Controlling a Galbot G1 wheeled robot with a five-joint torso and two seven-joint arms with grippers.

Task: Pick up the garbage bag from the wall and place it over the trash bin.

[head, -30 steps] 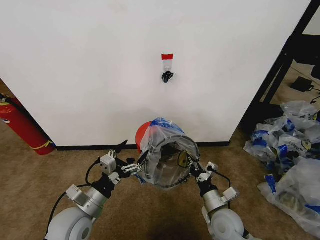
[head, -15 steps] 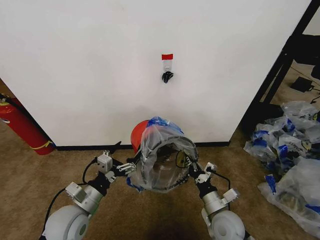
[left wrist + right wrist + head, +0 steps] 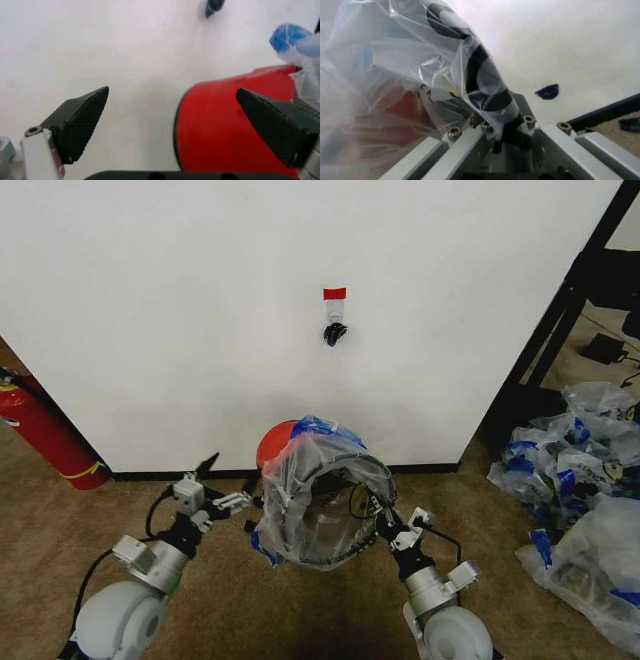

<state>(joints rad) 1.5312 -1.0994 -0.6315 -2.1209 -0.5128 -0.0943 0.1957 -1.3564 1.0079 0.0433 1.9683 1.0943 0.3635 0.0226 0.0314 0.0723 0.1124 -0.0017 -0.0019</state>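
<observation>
The garbage bag point(image 3: 320, 480), thin clear plastic with blue print, is draped over the trash bin point(image 3: 274, 446). The bin's red part shows behind the bag, against the foot of the wall point(image 3: 200, 330), and its dark mesh shows through the plastic. My left gripper point(image 3: 226, 498) is open and stands apart from the bag's left side. In the left wrist view its black fingers point(image 3: 80, 120) are spread wide, with the red bin point(image 3: 225, 127) beyond them. My right gripper point(image 3: 377, 515) is at the bag's right edge, shut on the plastic. The bag point(image 3: 405, 75) wraps its finger in the right wrist view.
A small hook point(image 3: 334, 333) sits under a red tape strip point(image 3: 334, 293) on the wall. A red fire extinguisher point(image 3: 45, 430) leans at the left. A heap of clear-and-blue bags point(image 3: 580, 490) lies at the right, beside a black frame point(image 3: 560, 310). The floor is brown carpet.
My left gripper has drawn back to the left. The bag stays over the bin, and the right gripper still holds its edge.
</observation>
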